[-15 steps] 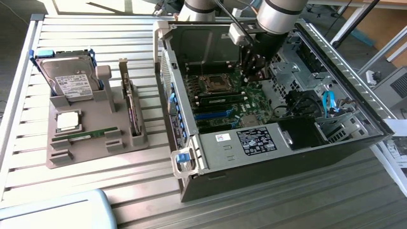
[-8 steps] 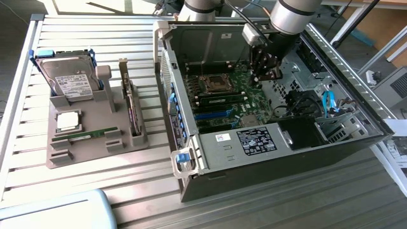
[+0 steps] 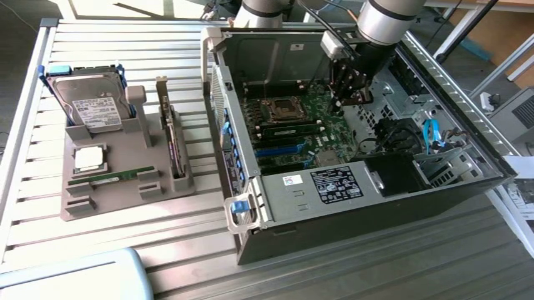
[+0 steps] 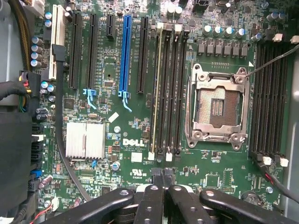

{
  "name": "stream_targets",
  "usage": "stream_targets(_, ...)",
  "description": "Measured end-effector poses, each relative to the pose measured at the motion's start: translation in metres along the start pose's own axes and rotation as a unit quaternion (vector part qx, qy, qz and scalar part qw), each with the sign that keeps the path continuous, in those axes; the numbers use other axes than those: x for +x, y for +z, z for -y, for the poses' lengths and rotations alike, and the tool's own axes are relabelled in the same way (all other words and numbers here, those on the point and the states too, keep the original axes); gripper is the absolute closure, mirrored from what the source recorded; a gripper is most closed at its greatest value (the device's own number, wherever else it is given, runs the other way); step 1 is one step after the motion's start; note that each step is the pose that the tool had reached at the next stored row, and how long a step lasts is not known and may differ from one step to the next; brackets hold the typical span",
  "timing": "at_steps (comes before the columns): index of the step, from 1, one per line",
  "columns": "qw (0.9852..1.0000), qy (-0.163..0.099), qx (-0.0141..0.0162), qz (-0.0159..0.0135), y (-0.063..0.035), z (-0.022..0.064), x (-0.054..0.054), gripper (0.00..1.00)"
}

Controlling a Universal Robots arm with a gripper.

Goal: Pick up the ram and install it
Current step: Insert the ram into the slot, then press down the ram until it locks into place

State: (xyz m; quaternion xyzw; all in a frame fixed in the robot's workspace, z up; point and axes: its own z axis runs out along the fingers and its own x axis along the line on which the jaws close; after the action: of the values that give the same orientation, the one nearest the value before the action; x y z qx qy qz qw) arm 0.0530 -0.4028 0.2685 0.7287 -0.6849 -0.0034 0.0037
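Observation:
A ram stick (image 3: 115,177), green and narrow, lies in the grey holder (image 3: 125,159) on the exterior view's left. Another thin green stick (image 4: 156,93) stands edge-on in the memory slot nearest the blue slot, beside the vacant processor socket (image 4: 217,107); in the exterior view it is the stick (image 3: 291,130) just below the socket. My gripper (image 3: 351,98) hangs inside the open computer case (image 3: 392,181), above the motherboard (image 4: 117,70). In the wrist view the gripper (image 4: 162,173) hovers past the end of the memory slots, fingertips together, nothing held.
The holder also carries a hard drive (image 3: 90,103), a square silver-topped processor chip (image 3: 90,159) and a dark expansion card (image 3: 171,140) on edge. Black cables (image 4: 70,168) and a silver heatsink (image 4: 85,140) sit on the board. A blue-grey box (image 3: 75,278) lies at the near edge.

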Motion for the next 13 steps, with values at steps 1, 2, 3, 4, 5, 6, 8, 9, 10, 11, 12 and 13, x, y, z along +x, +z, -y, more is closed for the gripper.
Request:
stream_targets(1, 1.0000, 0.000, 0.0000, 0.0000, 0.0000, 0.0000, 0.0000, 0.89)
stream_targets(2, 1.0000, 0.000, 0.0000, 0.0000, 0.0000, 0.0000, 0.0000, 0.89)
stream_targets(3, 1.0000, 0.000, 0.0000, 0.0000, 0.0000, 0.0000, 0.0000, 0.89)
stream_targets(4, 1.0000, 0.000, 0.0000, 0.0000, 0.0000, 0.0000, 0.0000, 0.89)
stream_targets(5, 1.0000, 0.000, 0.0000, 0.0000, 0.0000, 0.0000, 0.0000, 0.89)
stream_targets(6, 1.0000, 0.000, 0.0000, 0.0000, 0.0000, 0.0000, 0.0000, 0.89)
stream_targets(8, 1.0000, 0.000, 0.0000, 0.0000, 0.0002, -0.0003, 0.0000, 0.89)
stream_targets(9, 1.0000, 0.000, 0.0000, 0.0001, 0.0012, -0.0009, -0.0001, 0.89)
stream_targets(10, 1.0000, 0.000, 0.0000, 0.0001, 0.0025, -0.0013, -0.0001, 0.89)
stream_targets(11, 1.0000, 0.000, 0.0000, 0.0001, 0.0049, -0.0020, -0.0001, 0.89)
stream_targets(12, 1.0000, 0.000, 0.0000, 0.0001, 0.0076, -0.0027, -0.0002, 0.89)
stream_targets(13, 1.0000, 0.000, 0.0000, -0.0001, 0.0094, -0.0028, -0.0002, 0.89)
